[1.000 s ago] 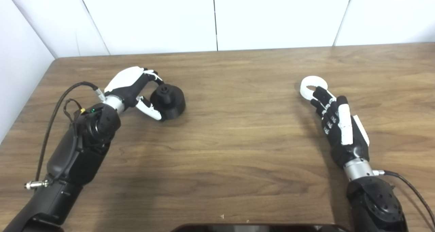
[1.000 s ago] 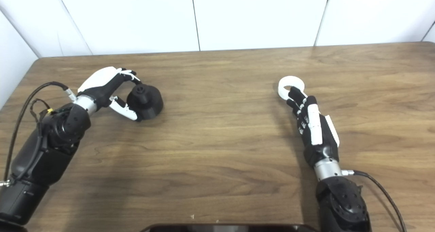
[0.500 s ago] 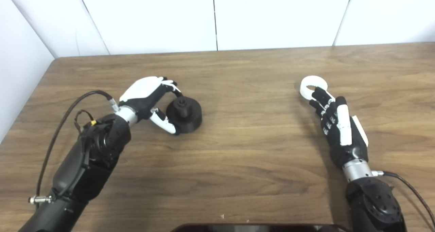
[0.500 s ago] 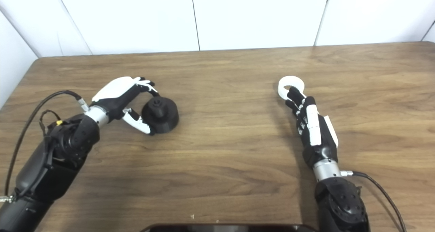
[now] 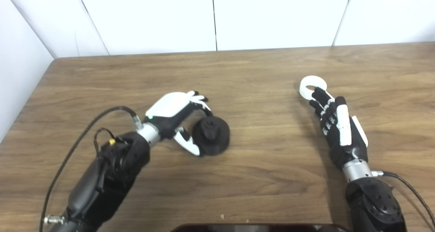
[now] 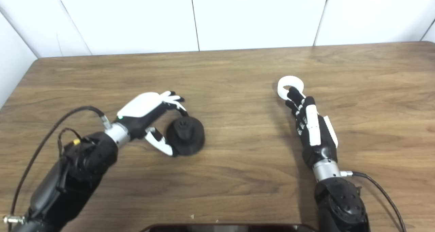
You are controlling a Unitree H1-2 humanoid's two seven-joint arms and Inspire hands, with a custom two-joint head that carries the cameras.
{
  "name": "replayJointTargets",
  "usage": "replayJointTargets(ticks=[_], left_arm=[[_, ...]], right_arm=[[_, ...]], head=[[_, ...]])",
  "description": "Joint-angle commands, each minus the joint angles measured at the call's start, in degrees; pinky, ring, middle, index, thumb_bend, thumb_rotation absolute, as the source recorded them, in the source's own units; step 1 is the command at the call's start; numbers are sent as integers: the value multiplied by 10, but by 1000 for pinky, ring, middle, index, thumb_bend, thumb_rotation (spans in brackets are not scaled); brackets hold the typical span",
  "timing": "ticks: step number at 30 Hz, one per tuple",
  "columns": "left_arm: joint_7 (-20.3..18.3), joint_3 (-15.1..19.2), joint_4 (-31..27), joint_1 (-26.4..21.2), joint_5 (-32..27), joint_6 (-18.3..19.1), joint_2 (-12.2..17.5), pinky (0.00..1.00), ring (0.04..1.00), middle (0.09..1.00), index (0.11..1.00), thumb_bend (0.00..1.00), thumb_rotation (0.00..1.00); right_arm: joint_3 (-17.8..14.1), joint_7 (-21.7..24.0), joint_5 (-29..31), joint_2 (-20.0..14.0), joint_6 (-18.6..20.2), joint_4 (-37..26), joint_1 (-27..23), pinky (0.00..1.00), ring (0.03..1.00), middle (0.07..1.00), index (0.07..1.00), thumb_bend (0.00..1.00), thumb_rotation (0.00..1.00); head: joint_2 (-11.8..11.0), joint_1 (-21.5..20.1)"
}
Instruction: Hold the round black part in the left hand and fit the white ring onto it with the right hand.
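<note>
Wood-grain table is filling most of both views, running L to R w/ darker streaks along the grain. Its far edge is meeting white wall panels, split by thin dark vertical seams; another white panel is angling in along the table's L side. A dark, glossy object is poking up at the bottom edge, center, only its top rim showing, so prob. part of the rig but can't tell. A couple of tiny pale specks are lying on the wood just beyond it.
</note>
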Motion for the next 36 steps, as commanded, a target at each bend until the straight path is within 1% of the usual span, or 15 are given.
replayJointTargets(ticks=[1,5,11,18,23,25,27,28,29,31,32,33,34,35,36], left_arm=[[5,2,-25,-5,5,-15,-2,922,1000,938,664,845,190],[1,-3,-38,7,11,-20,-14,944,1000,945,671,829,203],[6,-10,-49,23,18,-34,-31,925,1000,939,663,845,207],[4,-22,-56,34,24,-42,-45,909,1000,942,662,848,167],[10,-25,-49,38,33,-53,-54,962,1000,935,656,852,165],[11,-24,-46,38,36,-56,-55,956,1000,936,657,849,168],[13,-23,-44,37,38,-60,-56,960,1000,935,655,852,168],[13,-22,-43,36,38,-61,-56,962,1000,935,655,851,168],[12,-22,-42,35,39,-62,-55,963,1000,936,656,848,170],[11,-19,-40,34,38,-62,-55,956,1000,936,659,845,172],[10,-18,-39,34,38,-63,-55,953,1000,937,661,843,172],[9,-18,-38,33,38,-63,-55,943,1000,936,661,845,166],[9,-17,-36,33,39,-63,-55,932,1000,936,662,847,160],[10,-17,-35,33,39,-64,-55,923,1000,937,662,850,157],[11,-17,-33,32,39,-65,-56,918,1000,937,663,851,155]], right_arm=[[0,-2,-2,4,-13,-19,-13,1000,912,907,881,543,1000],[0,-1,-4,3,-11,-21,-13,1000,924,911,886,551,1000],[-3,-1,-2,3,-11,-21,-13,1000,921,909,886,565,1000],[-5,-1,-2,1,-10,-23,-16,1000,915,906,885,569,1000],[-5,-1,-7,-2,-13,-21,-20,1000,913,908,880,559,1000],[-5,0,-8,-5,-12,-23,-21,1000,922,914,885,554,1000],[-9,1,-3,-6,-13,-27,-24,932,896,903,880,546,953],[-13,2,5,-4,-15,-29,-26,884,876,896,877,540,877],[-16,1,12,-4,-16,-33,-30,842,857,889,872,531,784],[-19,-6,-2,-10,-8,-50,-38,761,825,873,861,545,549],[-11,-16,-53,-26,-5,-59,-43,743,823,871,859,562,489],[0,-25,-112,-46,0,-67,-50,721,817,859,847,612,488],[8,-30,-162,-65,8,-74,-58,748,828,856,839,646,485],[13,-32,-192,-77,12,-77,-63,771,838,857,833,669,471],[20,-32,-230,-96,18,-78,-75,782,843,857,830,681,465]], head=[[2,0],[2,-1],[1,-2],[4,-3],[4,-2],[4,-3],[4,-3],[4,-4],[5,-7],[4,-9],[3,-9],[3,-9],[3,-10],[2,-10],[2,-9]])
